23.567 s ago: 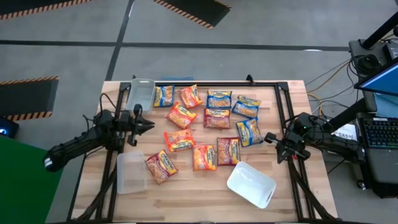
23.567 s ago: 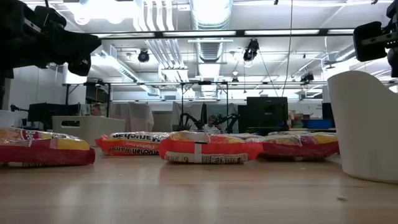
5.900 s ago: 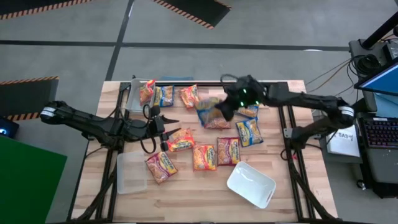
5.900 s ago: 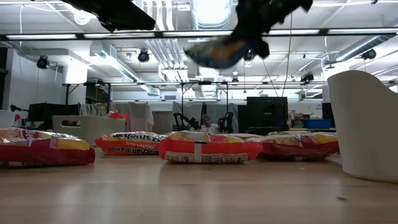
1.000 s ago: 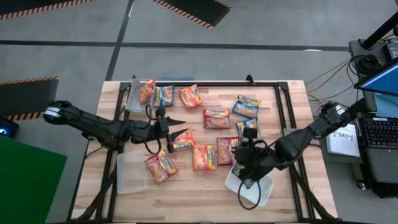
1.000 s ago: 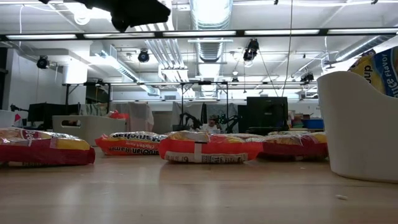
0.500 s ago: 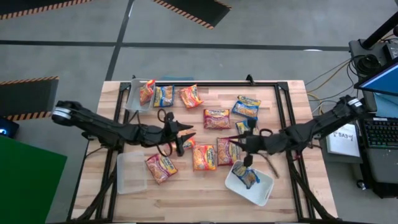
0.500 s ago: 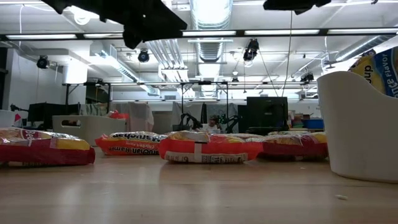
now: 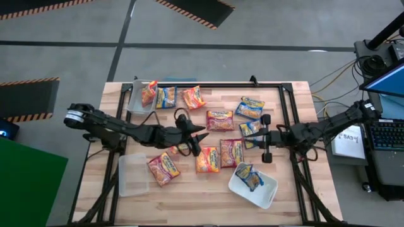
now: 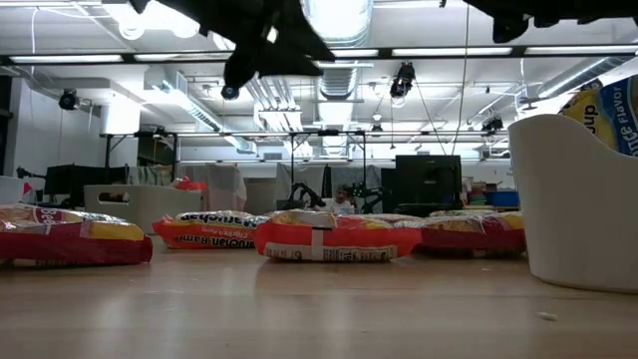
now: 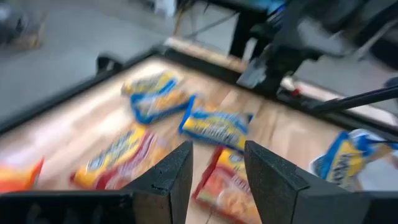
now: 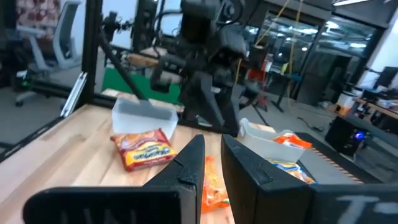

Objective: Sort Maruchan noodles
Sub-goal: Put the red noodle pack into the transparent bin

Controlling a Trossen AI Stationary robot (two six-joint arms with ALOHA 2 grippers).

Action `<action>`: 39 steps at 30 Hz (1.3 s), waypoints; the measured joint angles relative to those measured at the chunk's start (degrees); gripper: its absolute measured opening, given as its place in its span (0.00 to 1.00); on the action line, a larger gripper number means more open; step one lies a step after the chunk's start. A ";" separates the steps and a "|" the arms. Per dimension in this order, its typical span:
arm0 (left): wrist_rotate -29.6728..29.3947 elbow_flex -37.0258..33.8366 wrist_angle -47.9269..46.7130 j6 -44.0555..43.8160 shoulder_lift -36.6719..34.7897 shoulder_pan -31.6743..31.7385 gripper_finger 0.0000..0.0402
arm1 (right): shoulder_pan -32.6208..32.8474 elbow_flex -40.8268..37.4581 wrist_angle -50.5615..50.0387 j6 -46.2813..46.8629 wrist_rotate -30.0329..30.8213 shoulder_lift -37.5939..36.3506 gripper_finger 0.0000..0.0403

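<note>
The Maruchan noodles are orange, red and blue packets lying flat on the wooden table [image 9: 297, 101]. One blue packet [image 9: 248, 176] leans in the white tub [image 9: 265, 192], and one orange packet [image 9: 149, 93] lies in the far-left clear tub [image 9: 140, 101]. My left gripper [image 9: 201, 142] hovers open over the middle packets, above an orange packet [image 9: 206, 159] and a red packet [image 9: 231, 152]; nothing sits between its fingers [image 11: 217, 162]. My right gripper [image 9: 262, 137] is shut and empty, held level above a blue packet [image 9: 250, 129] at the right.
A second clear tub [image 9: 133, 174] stands at the near left, next to a red packet [image 9: 163, 168]. More packets lie along the far side: a blue one [image 9: 166, 96], an orange one [image 9: 193, 97], a red one [image 9: 219, 120] and another blue one [image 9: 250, 108]. Black frame rails [image 9: 287, 113] edge the table.
My left gripper has gone toward the table's right edge, over the middle packets, and has rolled about its own line. My right gripper has drawn back from above the white tub toward the far right and tipped up to level. The blue packet stays leaning in the tub.
</note>
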 joint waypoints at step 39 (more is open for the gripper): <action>10.17 12.87 -8.06 -32.33 27.00 20.26 0.63 | -0.23 -3.25 -12.95 7.15 0.03 -10.84 0.11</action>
